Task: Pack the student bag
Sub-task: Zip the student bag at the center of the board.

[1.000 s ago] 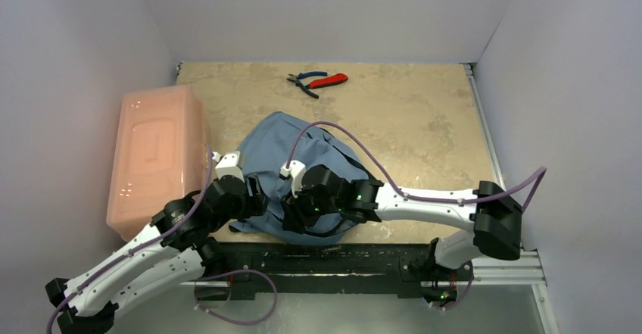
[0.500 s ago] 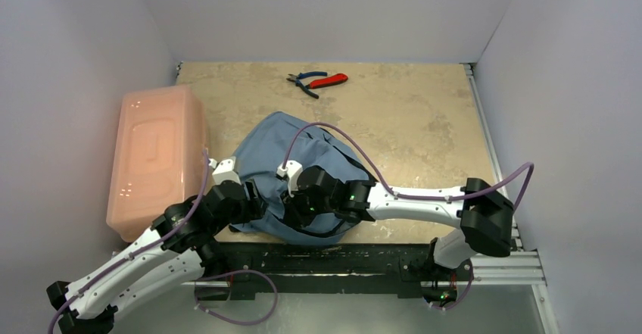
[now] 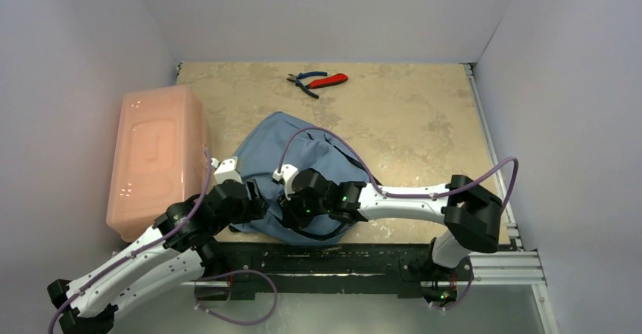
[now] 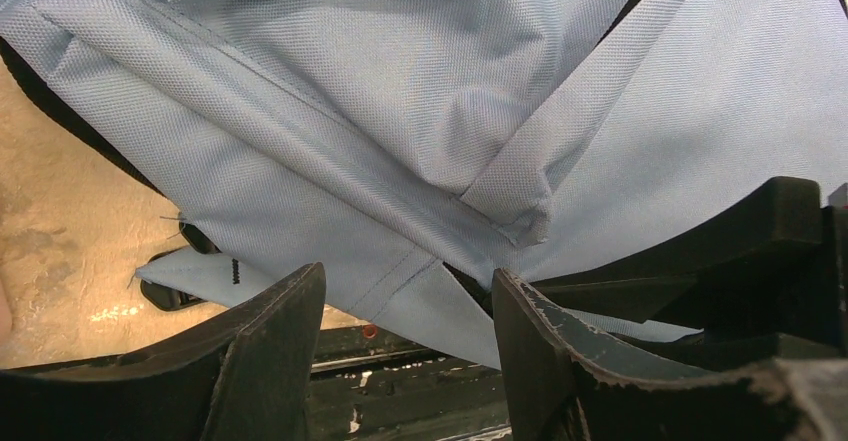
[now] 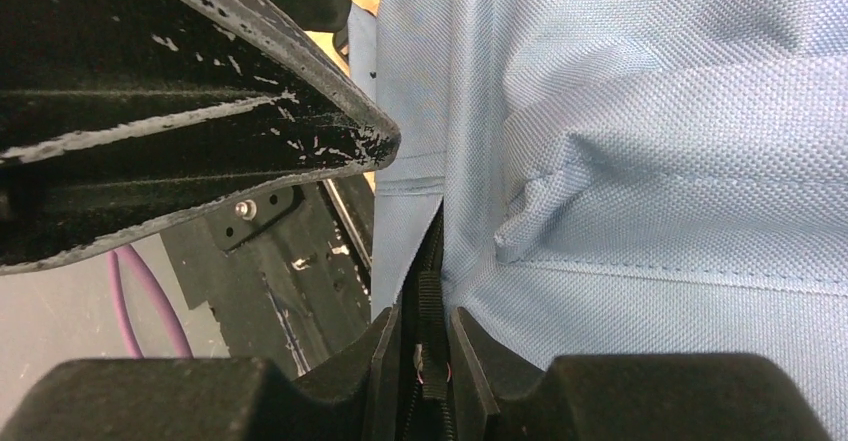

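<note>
Your student bag lies on the counter, near its front edge. Your left fingers stand wide apart at the bag's hem. Your right fingers are narrow, still open around its black zipper pull.

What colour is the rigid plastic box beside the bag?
The box is translucent pink, clearest in the top external view.
</note>
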You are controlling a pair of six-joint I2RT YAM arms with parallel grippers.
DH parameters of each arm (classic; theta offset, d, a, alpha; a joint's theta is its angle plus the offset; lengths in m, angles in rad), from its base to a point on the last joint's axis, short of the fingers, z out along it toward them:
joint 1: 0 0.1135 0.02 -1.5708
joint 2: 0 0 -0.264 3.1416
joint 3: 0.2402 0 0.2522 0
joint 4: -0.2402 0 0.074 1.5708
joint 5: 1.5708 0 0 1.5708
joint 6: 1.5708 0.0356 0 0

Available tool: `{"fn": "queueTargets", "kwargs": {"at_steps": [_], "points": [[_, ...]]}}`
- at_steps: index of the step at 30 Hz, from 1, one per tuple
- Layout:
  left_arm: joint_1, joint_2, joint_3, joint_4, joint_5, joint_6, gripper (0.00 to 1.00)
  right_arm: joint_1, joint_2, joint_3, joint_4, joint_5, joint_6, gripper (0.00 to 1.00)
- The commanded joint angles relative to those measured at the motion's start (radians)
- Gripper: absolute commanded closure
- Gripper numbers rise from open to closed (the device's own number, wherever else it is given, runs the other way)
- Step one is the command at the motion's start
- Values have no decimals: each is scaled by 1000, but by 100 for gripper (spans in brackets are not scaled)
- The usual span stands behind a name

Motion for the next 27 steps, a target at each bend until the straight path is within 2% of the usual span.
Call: {"fn": "queueTargets", "kwargs": {"at_steps": [1, 11, 17, 22, 27], "points": [[3, 0, 2, 20, 2, 4, 39, -3, 22, 18, 50, -30, -22, 72], [3, -19, 1, 3, 2, 2, 39, -3, 76, 20, 124, -116, 4, 69], [3, -22, -3, 0, 3, -2, 39, -3, 80, 17, 121, -114, -2, 71], [3, -24, -3, -7, 5, -1, 39, -3, 83, 10, 94, -83, -25, 61], [3, -22, -6, -4, 9, -3, 39, -3, 87, -13, 117, -127, -23, 65]]}}
